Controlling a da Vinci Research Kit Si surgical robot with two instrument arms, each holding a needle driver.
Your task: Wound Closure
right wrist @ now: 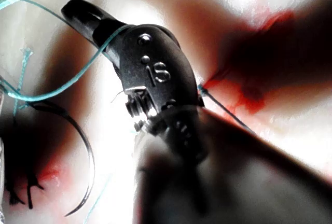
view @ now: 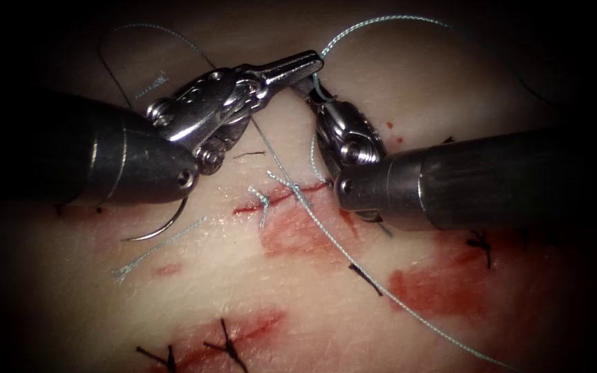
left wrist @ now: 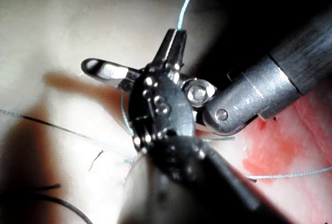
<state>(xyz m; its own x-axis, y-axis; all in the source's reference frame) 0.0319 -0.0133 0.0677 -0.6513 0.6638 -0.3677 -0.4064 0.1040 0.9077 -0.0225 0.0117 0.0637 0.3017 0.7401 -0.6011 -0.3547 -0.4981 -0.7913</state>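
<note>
My left tool [view: 316,62] comes in from the left with its jaws shut on the teal thread [view: 381,19], which arcs up and away to the right. In the left wrist view those jaws [left wrist: 175,37] pinch the thread at their tip. My right tool [view: 312,91] points up toward that tip, shut, holding nothing. A loop of thread [right wrist: 98,53] lies wrapped around its jaws [right wrist: 78,11]. The curved needle [view: 164,226] lies free on the tissue left of the cut [view: 278,199], under my left shaft. It is also visible as the needle [right wrist: 88,167] in the right wrist view.
A knotted stitch sits on the cut, and a long strand [view: 354,266] runs from it to the lower right. Cut ends of thread [view: 153,252] lie on the left. Black stitches [view: 226,342] and red fluid [view: 443,283] mark the tissue.
</note>
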